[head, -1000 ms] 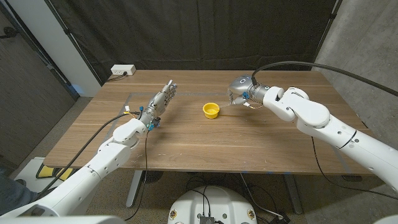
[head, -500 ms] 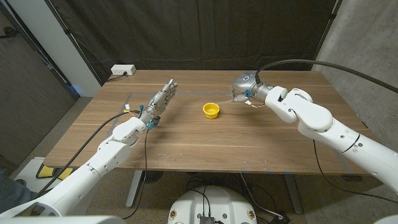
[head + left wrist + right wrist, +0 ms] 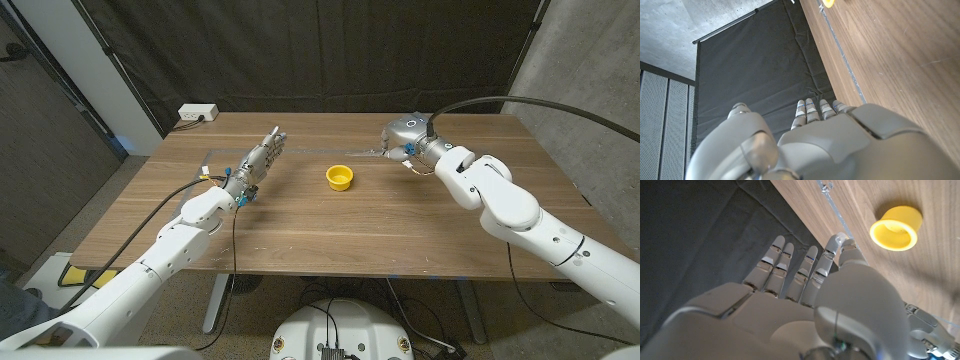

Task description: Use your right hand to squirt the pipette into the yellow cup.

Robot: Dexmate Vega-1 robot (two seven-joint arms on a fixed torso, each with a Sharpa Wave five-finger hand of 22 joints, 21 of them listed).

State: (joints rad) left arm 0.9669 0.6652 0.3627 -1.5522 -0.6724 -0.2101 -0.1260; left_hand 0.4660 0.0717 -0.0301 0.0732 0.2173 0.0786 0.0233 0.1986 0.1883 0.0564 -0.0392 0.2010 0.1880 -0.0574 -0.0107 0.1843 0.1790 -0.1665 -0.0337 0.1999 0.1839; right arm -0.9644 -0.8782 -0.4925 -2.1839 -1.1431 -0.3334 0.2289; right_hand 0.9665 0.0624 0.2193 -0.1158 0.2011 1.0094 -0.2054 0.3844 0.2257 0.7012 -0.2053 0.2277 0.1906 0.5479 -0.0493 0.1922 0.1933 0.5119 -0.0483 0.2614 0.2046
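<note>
Centre of the head frame: yellow cup, upright on the wooden table, apart from both hands.
Right of centre, upper half of the head frame: right hand, back turned to the camera, right of the cup and slightly farther up the frame; grip hidden from this angle.
Right wrist frame: same hand seen from behind, fingers stretched out side by side; clear pipette pinched at its near end between thumb tip and nearest finger, its stem running up toward the top edge over the wood; cup lying at upper right of this frame, well clear of the pipette tip.
Head frame versus wrist frame: pipette only a faint thin line by the right hand overhead, plain in the wrist frame.
Left of centre in the head frame: left hand, holding nothing, fingers straight and together, pointing up the frame.
Left wrist frame: back of that hand, fingertips toward a dark curtain, sliver of yellow at the top edge.
Upper left of the head frame: white power strip at the table's far corner.
</note>
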